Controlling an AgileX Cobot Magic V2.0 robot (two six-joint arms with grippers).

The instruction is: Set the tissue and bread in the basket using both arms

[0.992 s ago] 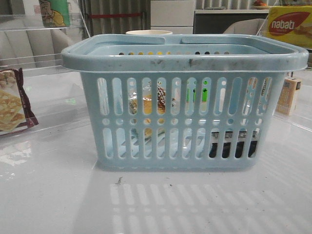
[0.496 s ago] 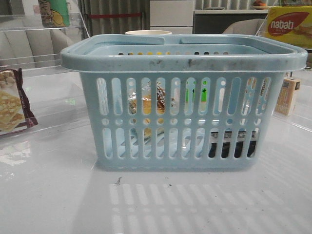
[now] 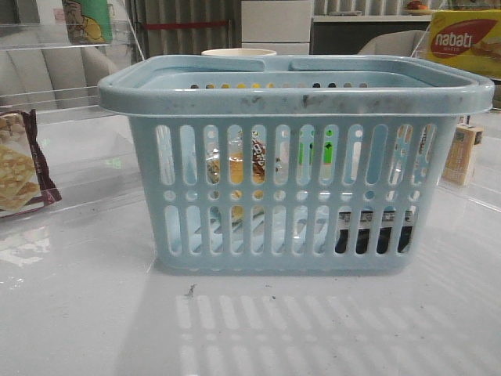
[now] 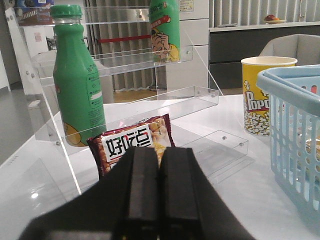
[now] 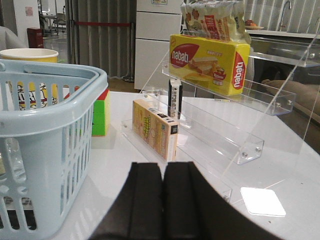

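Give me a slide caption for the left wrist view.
Shut left gripper facing a cracker packet, green bottle and popcorn cup.

Neither arm shows in the front view. In the left wrist view the left pincer has its two black fingers pressed flat together, with only a thin seam between them and nothing held. The right pincer looks the same in its own wrist view: dark fingers side by side, touching, gripping nothing.
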